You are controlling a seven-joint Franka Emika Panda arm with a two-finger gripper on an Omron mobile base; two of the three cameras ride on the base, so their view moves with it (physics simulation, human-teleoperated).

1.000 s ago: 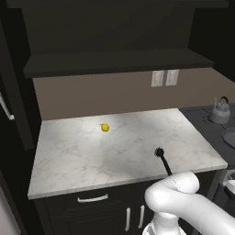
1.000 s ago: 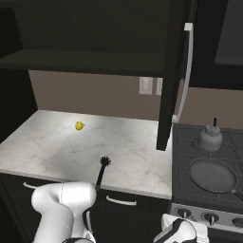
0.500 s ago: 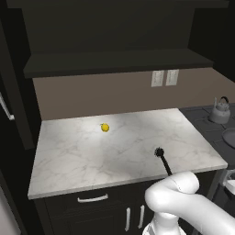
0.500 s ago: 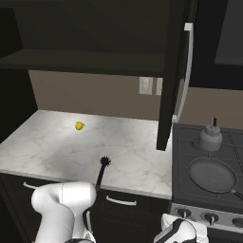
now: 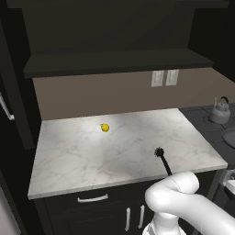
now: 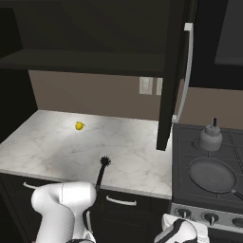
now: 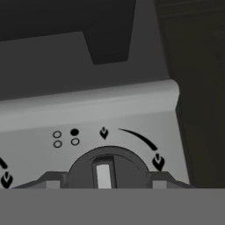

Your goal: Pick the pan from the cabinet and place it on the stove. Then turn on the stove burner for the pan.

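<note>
The dark grey pan [image 6: 212, 174] lies flat on the stove [image 6: 190, 156], on the front burner, and its rim shows at the right edge [image 5: 229, 137]. The cabinet [image 6: 95, 42] above the counter stands open, its door [image 6: 172, 76] swung out with a silver bar handle [image 6: 189, 71]. My white hand [image 6: 176, 231] hangs low in front of the stove's knob row [image 6: 205, 217]. In the hand view my gripper [image 7: 105, 182] faces a round dark knob [image 7: 107, 161] with a pale bar. A fingertip [image 7: 52, 181] stands at each side of the knob, the jaws open around it.
A small silver kettle [image 6: 210, 137] sits on the back burner. On the white marble counter [image 6: 57, 147] lie a small yellow fruit [image 6: 79, 126] and a black brush [image 6: 101, 171] near the front edge. Low cabinets with curved handles [image 6: 119, 201] run below.
</note>
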